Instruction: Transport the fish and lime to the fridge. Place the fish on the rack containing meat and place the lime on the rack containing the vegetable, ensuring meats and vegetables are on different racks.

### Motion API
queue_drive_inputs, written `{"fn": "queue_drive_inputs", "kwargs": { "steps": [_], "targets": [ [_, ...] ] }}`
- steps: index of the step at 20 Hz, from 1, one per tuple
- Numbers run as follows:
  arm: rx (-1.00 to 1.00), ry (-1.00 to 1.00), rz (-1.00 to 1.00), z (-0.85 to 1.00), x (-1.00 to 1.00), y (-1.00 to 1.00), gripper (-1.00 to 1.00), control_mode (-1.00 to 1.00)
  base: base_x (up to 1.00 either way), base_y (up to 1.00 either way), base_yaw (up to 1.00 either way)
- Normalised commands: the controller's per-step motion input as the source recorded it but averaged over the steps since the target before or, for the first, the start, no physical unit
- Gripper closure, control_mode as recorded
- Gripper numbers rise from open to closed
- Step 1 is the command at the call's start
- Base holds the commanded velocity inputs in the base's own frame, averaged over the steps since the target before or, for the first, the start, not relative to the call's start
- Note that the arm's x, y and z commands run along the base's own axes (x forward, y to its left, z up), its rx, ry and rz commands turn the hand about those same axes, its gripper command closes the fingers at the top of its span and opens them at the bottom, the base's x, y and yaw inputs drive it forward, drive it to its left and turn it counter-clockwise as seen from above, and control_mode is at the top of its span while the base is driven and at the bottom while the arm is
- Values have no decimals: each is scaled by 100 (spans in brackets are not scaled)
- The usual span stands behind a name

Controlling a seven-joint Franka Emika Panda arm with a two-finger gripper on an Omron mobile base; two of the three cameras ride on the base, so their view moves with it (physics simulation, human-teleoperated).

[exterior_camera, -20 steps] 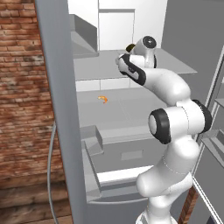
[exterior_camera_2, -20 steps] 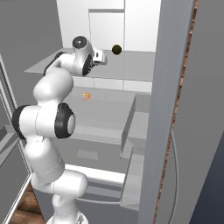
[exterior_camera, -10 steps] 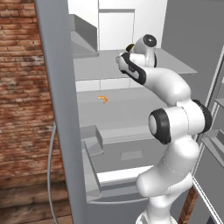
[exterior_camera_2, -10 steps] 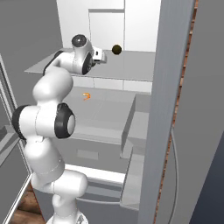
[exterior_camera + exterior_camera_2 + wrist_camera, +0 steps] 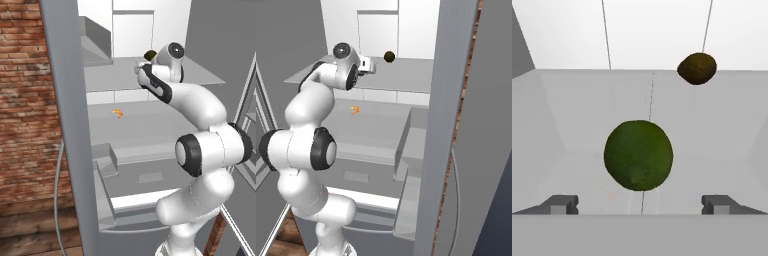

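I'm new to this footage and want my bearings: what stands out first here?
In the hand view, a dark green smooth ball, the lime, sits on the pale upper fridge shelf between the gripper's wide-open dark fingertips, with an olive-brown round item farther back. On the shelf below lies a tiny orange curled item.

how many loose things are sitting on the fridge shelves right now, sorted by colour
dark green: 1, the lime on the upper shelf, just ahead of the open claw
olive-brown: 1, the round item farther back on that shelf
orange: 1, a small curved piece on the shelf below
total: 3
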Motion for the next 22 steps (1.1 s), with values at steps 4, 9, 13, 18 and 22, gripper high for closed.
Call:
{"fn": "queue_drive_inputs", "kwargs": {
  "steps": [4, 9, 13, 18, 22],
  "targets": [
    [0, 0, 0, 15, -73, 0, -100, -100, 0, 0, 0],
    [0, 13, 0, 28, -77, 0, -100, -100, 0, 0, 0],
    [0, 3, 0, 28, -91, 0, -100, -100, 0, 0, 0],
    [0, 1, 0, 26, -92, 0, -100, -100, 0, 0, 0],
    [0, 0, 0, 8, -91, 0, -100, -100, 0, 0, 0]
  ]
}}
